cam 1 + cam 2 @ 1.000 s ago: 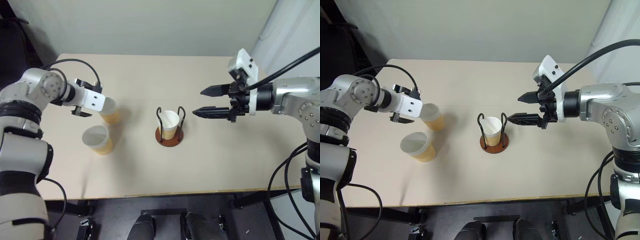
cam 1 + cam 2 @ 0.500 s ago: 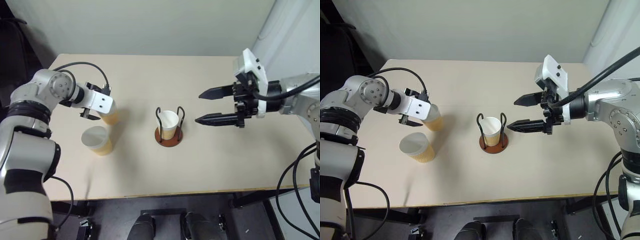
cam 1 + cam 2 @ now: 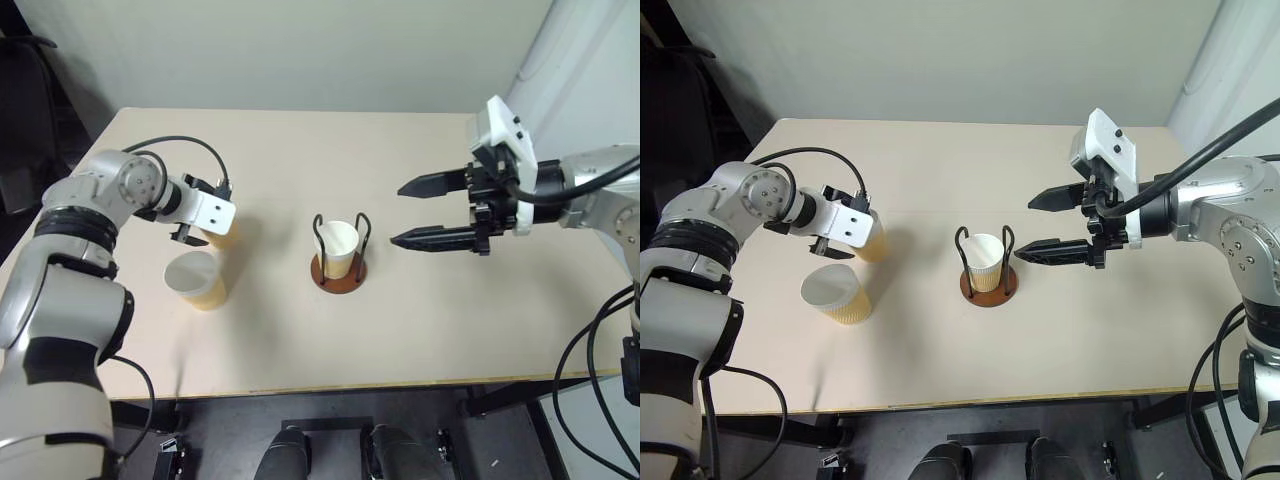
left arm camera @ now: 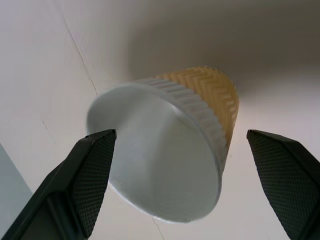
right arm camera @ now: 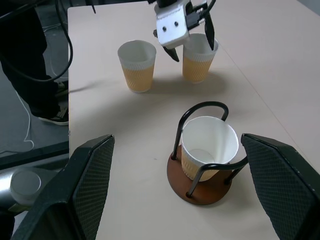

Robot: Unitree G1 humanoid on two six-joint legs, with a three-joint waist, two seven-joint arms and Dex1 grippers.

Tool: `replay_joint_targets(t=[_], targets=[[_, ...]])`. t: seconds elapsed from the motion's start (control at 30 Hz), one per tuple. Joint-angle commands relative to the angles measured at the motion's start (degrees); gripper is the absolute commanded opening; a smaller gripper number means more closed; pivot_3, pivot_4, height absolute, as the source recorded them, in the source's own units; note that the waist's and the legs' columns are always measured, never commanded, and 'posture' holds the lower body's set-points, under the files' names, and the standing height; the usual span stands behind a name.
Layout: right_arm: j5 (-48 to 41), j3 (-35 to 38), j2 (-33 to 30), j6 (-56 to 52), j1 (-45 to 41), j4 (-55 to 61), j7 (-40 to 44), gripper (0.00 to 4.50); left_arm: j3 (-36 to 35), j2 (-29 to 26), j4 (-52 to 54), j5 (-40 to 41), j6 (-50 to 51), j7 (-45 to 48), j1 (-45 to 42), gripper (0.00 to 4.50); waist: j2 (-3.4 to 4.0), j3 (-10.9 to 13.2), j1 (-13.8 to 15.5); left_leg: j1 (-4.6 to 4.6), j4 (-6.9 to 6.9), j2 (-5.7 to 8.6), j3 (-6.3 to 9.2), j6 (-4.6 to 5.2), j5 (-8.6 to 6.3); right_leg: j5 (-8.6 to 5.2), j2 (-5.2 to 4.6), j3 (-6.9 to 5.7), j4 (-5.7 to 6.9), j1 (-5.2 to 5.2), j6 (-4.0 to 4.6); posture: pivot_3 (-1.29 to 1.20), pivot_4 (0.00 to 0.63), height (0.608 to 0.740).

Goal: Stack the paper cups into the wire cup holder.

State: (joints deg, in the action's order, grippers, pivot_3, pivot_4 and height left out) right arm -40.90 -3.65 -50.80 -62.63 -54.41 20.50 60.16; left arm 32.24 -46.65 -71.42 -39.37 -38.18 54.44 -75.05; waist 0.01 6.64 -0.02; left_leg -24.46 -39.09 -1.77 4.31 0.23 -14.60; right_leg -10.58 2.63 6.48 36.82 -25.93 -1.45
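Since a second ago, the left gripper (image 3: 207, 225) has come down and in over the far paper cup (image 3: 222, 234), while the right gripper (image 3: 413, 212) has stayed about as far from the wire cup holder (image 3: 339, 257).

From the head views, the holder stands mid-tabletop with one paper cup (image 3: 338, 247) upright inside its loops. Two cups stand toward the tabletop's left edge: the far one under the left gripper, the near paper cup (image 3: 195, 279) just beside it, toward the front edge. The right gripper hovers right of the holder, jaws spread wide, holding nothing.

In the left wrist view, the fingers (image 4: 87, 177) straddle the far cup's rim (image 4: 160, 165), apart from it on both sides; nothing is gripped yet.

In the right wrist view, the seated cup looks empty, and so does the near cup.

The step in hand appears to be picking up the second cup; next the jaws need to close on its wall without crushing it.
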Motion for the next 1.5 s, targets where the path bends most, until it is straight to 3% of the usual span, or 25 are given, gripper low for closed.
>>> replay_joint_targets(t=[0.03,0.3,0.63,0.9,1.5], targets=[[-1.0,1.3,-0.3,-0.1,-0.3,1.5,-0.6,4.13,1.3,0.6,-1.0,-2.2,0.5,-2.7,-0.3,3.2,-0.02,0.0,0.0,0.01,0.01,0.07,-0.07,0.0,0.0,0.0,0.09,-0.05,0.0,0.0,0.0,0.0,0.15,0.74],[-1.2,1.3,-1.0,-0.6,-0.3,1.4,-0.9,4.13,1.2,2.3,-2.7,-1.7,1.4,-0.3,-2.0,0.11,-0.03,0.0,0.1,-0.01,-0.02,-0.02,0.04,0.0,0.01,0.0,0.0,0.03,0.0,0.03,-0.05,0.0,0.15,0.74],[0.1,1.1,-6.2,1.0,3.1,1.4,1.8,4.13,-1.5,4.0,-3.4,1.7,1.2,7.4,-8.7,0.05,-0.06,0.0,0.6,-0.1,-0.03,0.07,-0.07,0.04,0.01,-0.05,-0.03,0.02,-0.09,0.04,-0.15,0.0,0.15,0.74],[1.2,1.4,-11.6,2.9,4.7,-0.2,5.6,4.13,-8.7,8.8,-3.4,11.3,2.7,24.4,-17.1,0.05,-0.06,0.0,0.8,-0.24,-0.01,0.01,-0.15,0.17,-0.04,-0.08,-0.08,0.04,-0.26,-0.01,-0.21,0.0,0.15,0.74],[1.9,2.0,-17.0,4.7,6.6,-1.0,10.3,4.13,-12.8,21.3,-2.8,18.6,5.0,36.9,-27.6,0.05,0.23,0.1,1.0,-0.56,-0.15,0.05,-0.39,0.56,-0.14,-0.01,-0.41,0.06,-0.84,0.03,-0.66,0.0,0.15,0.74]])
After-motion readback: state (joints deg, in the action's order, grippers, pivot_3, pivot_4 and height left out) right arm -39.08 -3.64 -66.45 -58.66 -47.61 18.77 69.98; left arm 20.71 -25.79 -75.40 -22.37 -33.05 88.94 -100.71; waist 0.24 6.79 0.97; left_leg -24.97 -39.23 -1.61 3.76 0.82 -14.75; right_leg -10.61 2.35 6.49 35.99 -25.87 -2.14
